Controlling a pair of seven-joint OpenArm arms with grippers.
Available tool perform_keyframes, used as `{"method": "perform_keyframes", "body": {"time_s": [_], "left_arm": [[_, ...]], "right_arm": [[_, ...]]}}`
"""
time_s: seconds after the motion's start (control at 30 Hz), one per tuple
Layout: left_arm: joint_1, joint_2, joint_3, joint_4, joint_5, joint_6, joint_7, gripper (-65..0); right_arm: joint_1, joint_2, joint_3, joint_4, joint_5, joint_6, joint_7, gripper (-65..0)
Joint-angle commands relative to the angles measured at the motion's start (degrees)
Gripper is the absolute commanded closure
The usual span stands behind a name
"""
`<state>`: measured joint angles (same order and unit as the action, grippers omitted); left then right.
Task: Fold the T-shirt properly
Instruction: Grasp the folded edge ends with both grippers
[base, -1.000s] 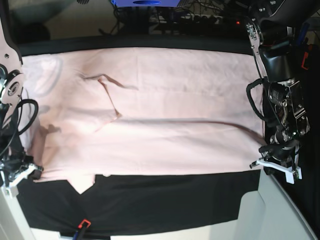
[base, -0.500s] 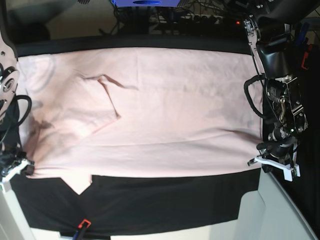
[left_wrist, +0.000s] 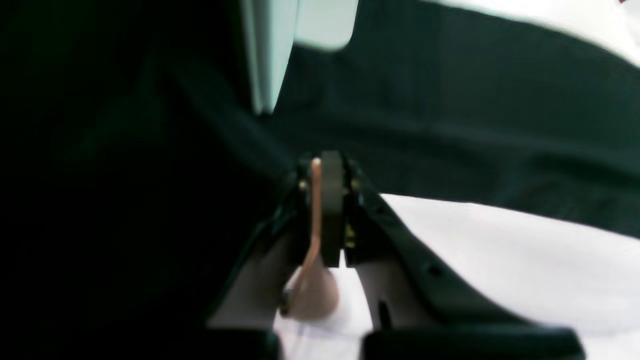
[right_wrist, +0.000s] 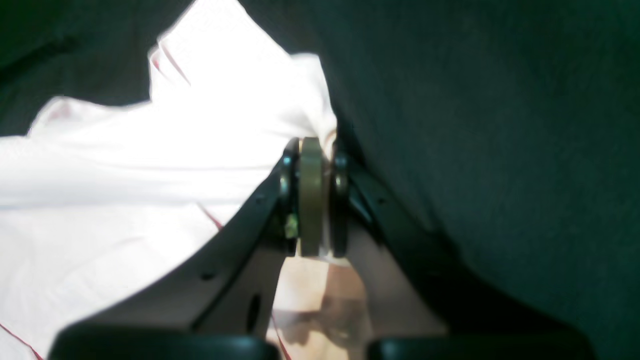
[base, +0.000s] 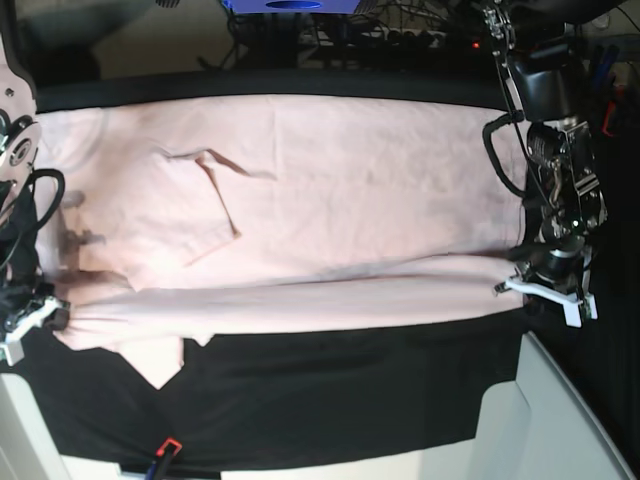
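The pale pink T-shirt lies spread plain side up across the black table cloth. The left gripper pinches its near right edge, and the right gripper pinches its near left edge, both pressed tight on fabric.

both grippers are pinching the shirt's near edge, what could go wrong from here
1. The left gripper holds only a thin sliver of the T-shirt, so the hem may slip out.
2. A sleeve flap hangs below the lifted edge by the right gripper and may get folded in crooked.
3. Uneven pulling could skew the long crease.
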<state>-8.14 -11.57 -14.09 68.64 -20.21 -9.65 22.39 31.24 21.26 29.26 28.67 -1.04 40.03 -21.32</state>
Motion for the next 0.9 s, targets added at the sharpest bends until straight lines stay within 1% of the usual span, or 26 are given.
{"method": "perform_keyframes", "body": {"time_s": [0.0,0.13,0.2,0.33,0.47,0.67,0.77,0.87], "left_arm": [[-0.52,-0.95,-0.20,1.56,-0.41,0.02,-2.04,0.0],[1.94,-0.87,-0.20,3.23,-0.41,0.02,-2.04,0.0],[2.82,-0.25,-0.20,4.11,-0.23,0.02,-2.04,0.0],[4.14,-0.16,-0.20,4.37,0.03,0.02,-2.04,0.0],[5.64,-0.16,0.15,4.46,0.03,0.02,-1.86,0.0],[8.36,-0.16,0.24,4.81,0.03,0.02,-1.95,0.0],[9.59,-0.16,0.33,4.72,0.12,-0.06,-2.04,0.0],[10.56,-0.16,0.33,4.72,0.12,-0.06,-2.04,0.0]], "right_arm": [[1.33,1.21,0.15,1.09,0.91,-0.03,1.50,0.0],[0.45,1.12,0.24,2.15,0.91,-0.03,1.50,0.0],[-1.13,0.94,0.24,4.17,0.91,-0.03,1.41,0.0],[-3.86,0.68,0.24,8.13,0.91,-0.03,1.06,0.0],[-5.79,0.77,0.24,8.57,0.91,-0.03,-1.23,0.0],[-9.57,0.68,0.24,10.85,0.91,-0.03,-1.67,0.0],[-11.07,0.59,0.24,12.87,0.91,-0.03,-3.60,0.0],[-12.12,-0.20,0.24,15.07,0.91,-0.03,-5.18,0.0]]}}
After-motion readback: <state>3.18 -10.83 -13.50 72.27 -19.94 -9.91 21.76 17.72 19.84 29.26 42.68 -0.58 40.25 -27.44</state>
